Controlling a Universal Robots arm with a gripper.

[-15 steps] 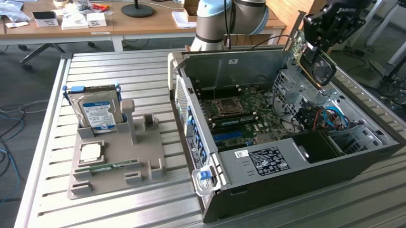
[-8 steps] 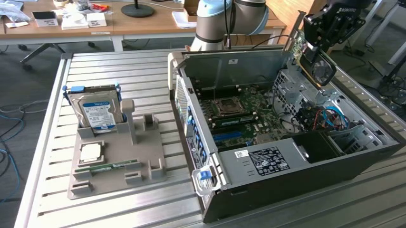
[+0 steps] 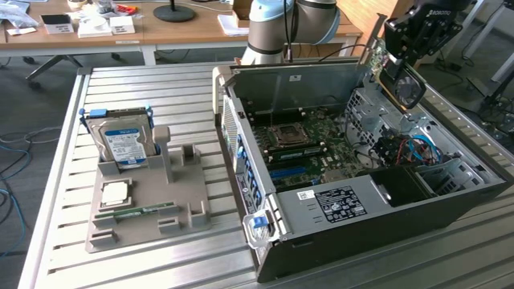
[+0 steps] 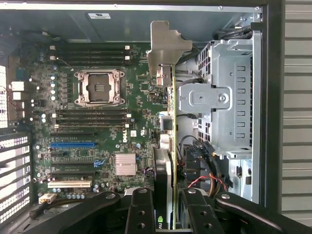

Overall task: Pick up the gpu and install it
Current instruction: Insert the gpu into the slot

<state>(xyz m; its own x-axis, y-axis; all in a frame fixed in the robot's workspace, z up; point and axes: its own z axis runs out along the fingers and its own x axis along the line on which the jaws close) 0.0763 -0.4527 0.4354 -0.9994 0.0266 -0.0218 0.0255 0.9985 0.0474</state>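
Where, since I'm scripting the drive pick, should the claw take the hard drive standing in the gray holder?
Probably by its free upper end, pinching the two flat faces from above: the hard drive stands on end in the gray holder, lower end slotted in, blue rails along both sides.

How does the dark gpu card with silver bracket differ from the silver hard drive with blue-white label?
The gpu hangs in the gripper above the open case; the hard drive stands in the grey holder. The gpu is dark, the hard drive silver. Both are flat.
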